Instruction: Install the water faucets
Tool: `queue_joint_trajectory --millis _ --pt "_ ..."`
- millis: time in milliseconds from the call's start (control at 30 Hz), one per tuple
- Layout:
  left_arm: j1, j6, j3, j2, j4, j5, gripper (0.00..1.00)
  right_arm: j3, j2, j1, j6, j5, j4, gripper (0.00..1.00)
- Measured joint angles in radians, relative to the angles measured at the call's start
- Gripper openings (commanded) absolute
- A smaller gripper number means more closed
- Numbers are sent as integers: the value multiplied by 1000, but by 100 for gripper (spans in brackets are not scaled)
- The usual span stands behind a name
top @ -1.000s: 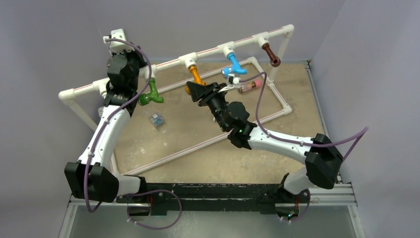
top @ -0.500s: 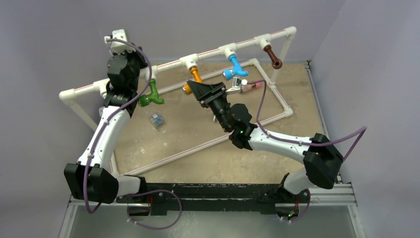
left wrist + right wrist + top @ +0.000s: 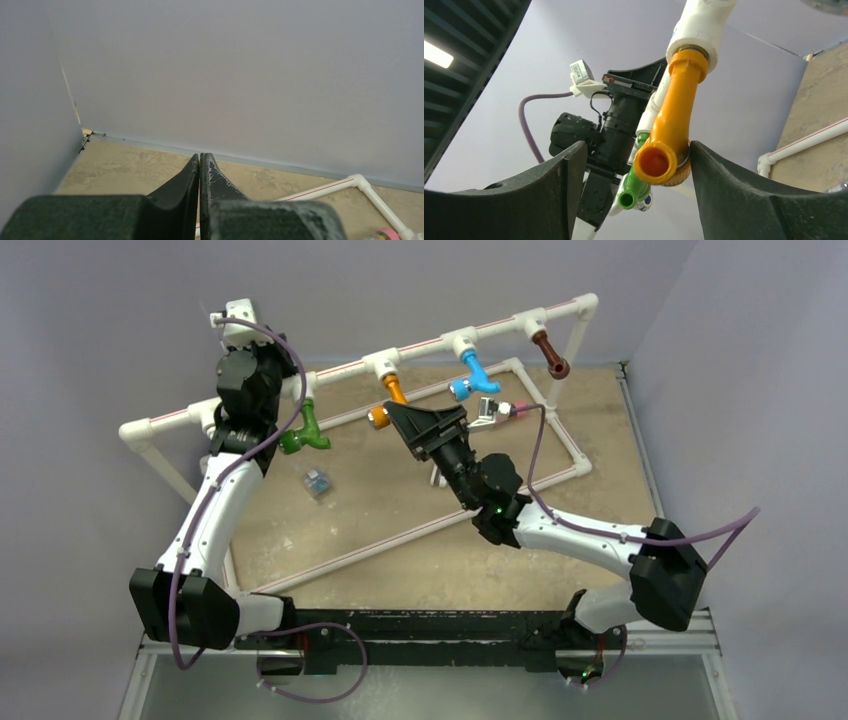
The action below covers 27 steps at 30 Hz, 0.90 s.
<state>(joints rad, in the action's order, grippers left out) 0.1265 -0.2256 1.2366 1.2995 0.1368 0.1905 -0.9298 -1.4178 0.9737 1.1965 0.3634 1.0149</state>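
Orange faucet [image 3: 671, 120]: smooth glossy plastic, curved tube, round nozzle; hangs from white tee [image 3: 700, 25], long axis steep, nozzle lowest; right claw [image 3: 638, 150] spread around it, no grip; left claw [image 3: 200, 156] closed, empty

Enclosure of plain pale lilac panels: back wall [image 3: 400, 280] at 12 o'clock, left wall [image 3: 60, 490] at 9, right wall [image 3: 770, 390] at 3. Tabletop [image 3: 400, 560] is mottled tan with lighter blotches. A black rail [image 3: 430, 625] runs along the 6 o'clock edge, with a grey metal sheet [image 3: 420, 695] below it. Right wrist view shows a dark slatted ceiling [image 3: 474, 30] at 10 o'clock and one lit strip light [image 3: 436, 54] at 9. Shadows are soft.
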Motion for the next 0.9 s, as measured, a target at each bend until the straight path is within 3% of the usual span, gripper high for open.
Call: queue_joint_trajectory --millis 367,533,900 --pt "-1 0 0 3 9 4 0 23 208 -1 -106 -68 -221 81" --pt "-1 0 0 5 8 6 0 -16 334 -6 -272 -70 -290 81" --pt "-1 0 0 6 8 6 0 -333 337 -6 -1029 -121 -640 79"
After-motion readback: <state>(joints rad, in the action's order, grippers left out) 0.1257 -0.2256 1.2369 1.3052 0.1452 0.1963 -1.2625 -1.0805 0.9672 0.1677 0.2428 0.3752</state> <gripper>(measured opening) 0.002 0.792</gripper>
